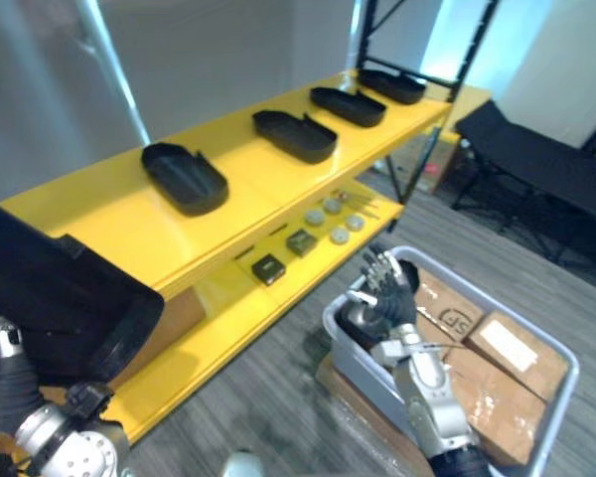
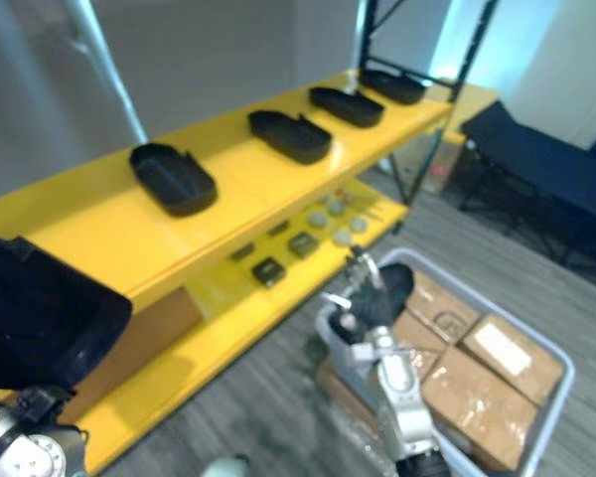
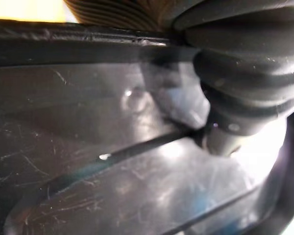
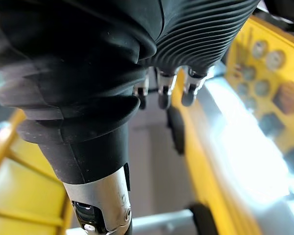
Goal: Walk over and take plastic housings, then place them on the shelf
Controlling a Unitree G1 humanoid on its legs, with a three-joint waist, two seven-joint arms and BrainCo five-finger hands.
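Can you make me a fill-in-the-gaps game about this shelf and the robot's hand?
1. The top board of the shelf holds ___ black housings.
2. The shelf is painted ___.
3. The right hand hangs open above a corner of a grey bin of ___ boxes.
4. The small round discs lie on the ___ board.
Missing words: four; yellow; cardboard; lower.

Lower left: left robot hand [image 1: 8, 378] up at the end of a bent arm. Right arm reaches forward, right robot hand [image 1: 385, 290] raised, fingers [image 4: 162, 93] loosely straight, holding nothing.
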